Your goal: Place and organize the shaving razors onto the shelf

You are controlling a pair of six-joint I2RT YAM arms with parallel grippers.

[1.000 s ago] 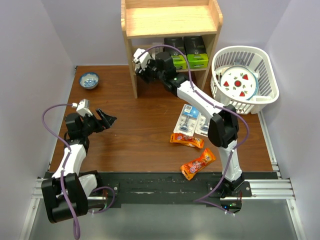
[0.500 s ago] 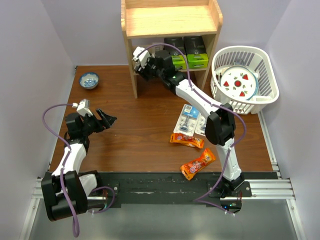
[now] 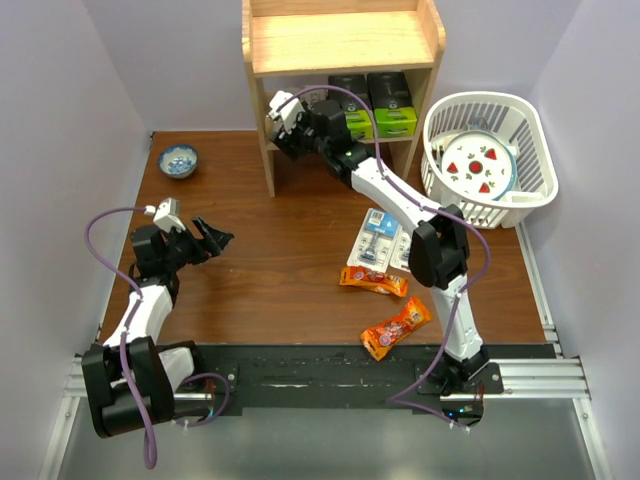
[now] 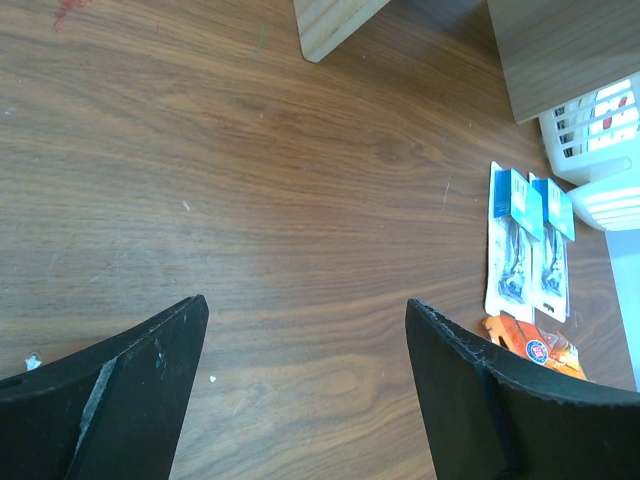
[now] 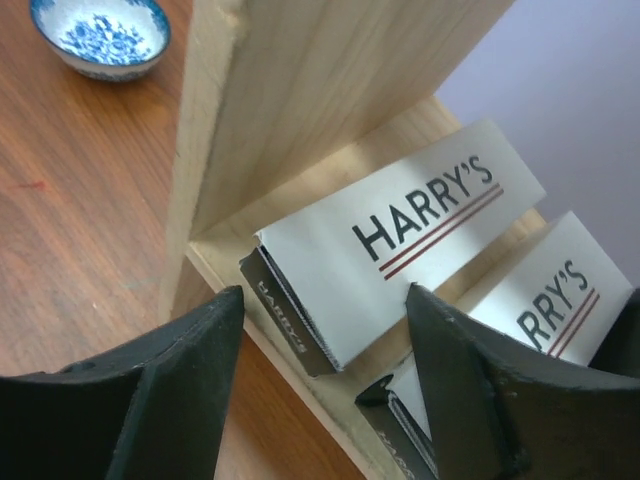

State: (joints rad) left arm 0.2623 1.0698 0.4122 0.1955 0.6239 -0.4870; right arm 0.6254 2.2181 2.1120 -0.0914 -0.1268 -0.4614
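The HARRY'S box (image 5: 400,240) lies flat on the lower board of the shelf (image 5: 300,90), beside the side panel. Its near end sits between the right jaws, which stand apart on either side of it without pinching it. A second HARRY'S box (image 5: 545,300) lies just past the right-hand finger. The left jaws gape wide over the bare bench (image 4: 250,150), holding nothing. Two blister cards (image 4: 515,240) lie side by side well ahead of the left jaws, off to their right.

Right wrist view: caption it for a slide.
Open right pincer flanks a HARRY'S box on the shelf, a second HARRY'S box beside it.
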